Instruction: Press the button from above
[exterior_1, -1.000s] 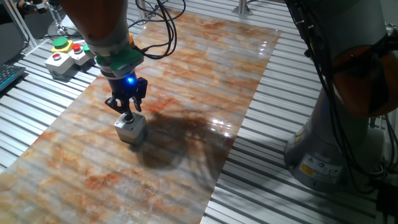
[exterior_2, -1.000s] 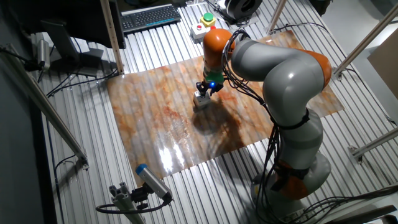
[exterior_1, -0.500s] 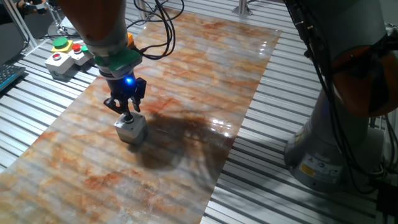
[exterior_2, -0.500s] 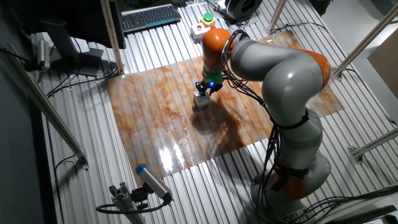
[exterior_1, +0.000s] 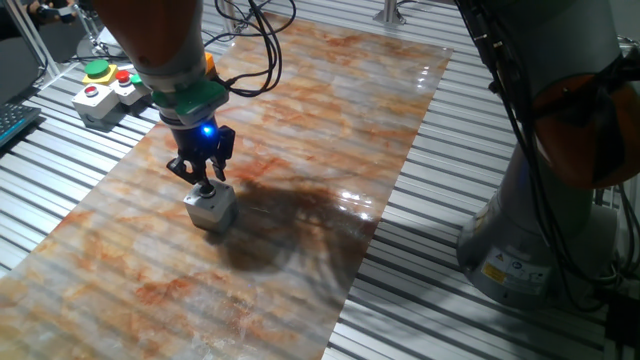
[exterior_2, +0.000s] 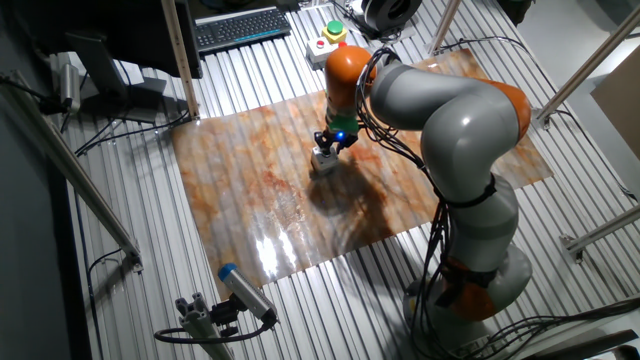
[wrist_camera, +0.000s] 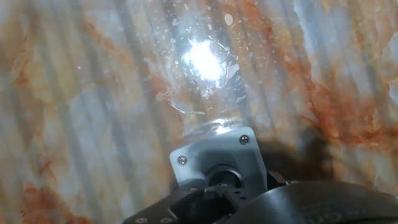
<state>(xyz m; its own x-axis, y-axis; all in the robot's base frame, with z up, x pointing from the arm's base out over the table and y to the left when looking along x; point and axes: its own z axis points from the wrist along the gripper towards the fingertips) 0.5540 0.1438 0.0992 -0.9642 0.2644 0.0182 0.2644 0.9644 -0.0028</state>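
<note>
The button box (exterior_1: 210, 207) sits on the marble bench (exterior_1: 330, 120), directly under the claw (exterior_1: 205, 186). Whether the claw is apart or together, I cannot tell. Press straight down, centred, so the box should not slide.

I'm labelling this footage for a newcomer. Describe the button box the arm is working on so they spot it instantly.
Find the marbled orange-and-white sheet on the slatted table. Near its middle, under the tool, sits a small grey button box. Unlike the larger box with green and red buttons off the sheet, it is plain grey.
</note>
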